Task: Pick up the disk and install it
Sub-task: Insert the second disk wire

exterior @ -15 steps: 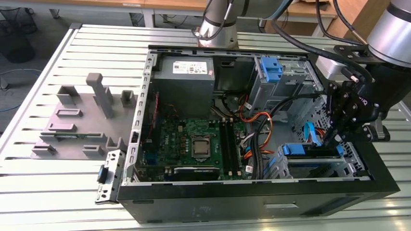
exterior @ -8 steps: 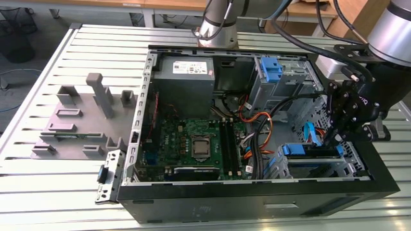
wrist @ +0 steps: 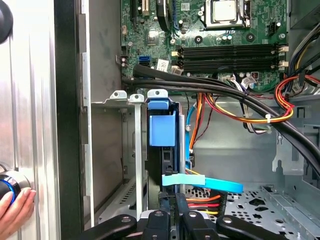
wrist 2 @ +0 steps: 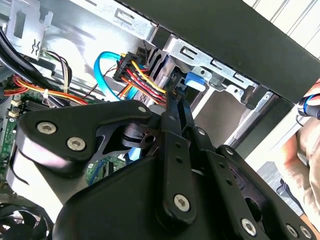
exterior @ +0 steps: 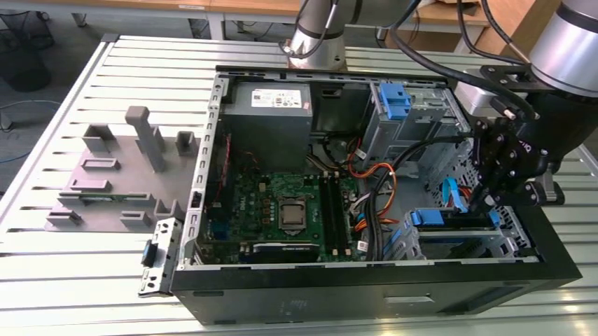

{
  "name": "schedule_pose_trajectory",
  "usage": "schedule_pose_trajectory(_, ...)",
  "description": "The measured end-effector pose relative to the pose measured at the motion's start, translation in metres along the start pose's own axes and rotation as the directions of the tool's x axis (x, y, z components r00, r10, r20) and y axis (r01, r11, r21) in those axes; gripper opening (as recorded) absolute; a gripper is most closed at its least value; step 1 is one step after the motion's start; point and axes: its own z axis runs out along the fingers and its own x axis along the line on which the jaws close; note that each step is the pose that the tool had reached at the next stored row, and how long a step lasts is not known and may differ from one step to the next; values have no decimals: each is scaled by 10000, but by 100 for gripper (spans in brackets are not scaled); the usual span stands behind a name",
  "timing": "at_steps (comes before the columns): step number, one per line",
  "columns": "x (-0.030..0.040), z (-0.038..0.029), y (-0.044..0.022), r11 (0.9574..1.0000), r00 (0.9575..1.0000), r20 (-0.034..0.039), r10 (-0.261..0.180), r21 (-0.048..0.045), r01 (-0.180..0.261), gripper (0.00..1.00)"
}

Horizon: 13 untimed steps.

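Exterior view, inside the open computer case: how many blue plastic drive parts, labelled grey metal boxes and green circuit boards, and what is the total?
Blue plastic drive parts: 2 (bright blue plastic disk carrier in the lower bay; narrow upright blue plastic latch)
Grey metal box with white label: 1
Green circuit board: 1
Total: 4

The disk [exterior: 455,218] sits edge-up in the metal drive cage at the case's front corner, on the exterior view's right, its bright blue carrier framing a dark, narrow edge. In the first wrist view the disk [wrist: 162,131] stands upright in its slot, the blue carrier tab facing out
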Motion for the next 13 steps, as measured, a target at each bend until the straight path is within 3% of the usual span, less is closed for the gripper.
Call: schedule_pose_trajectory(13, -1, 9, 11, 10000, 10000, 18, -83, 37, 82, 16)
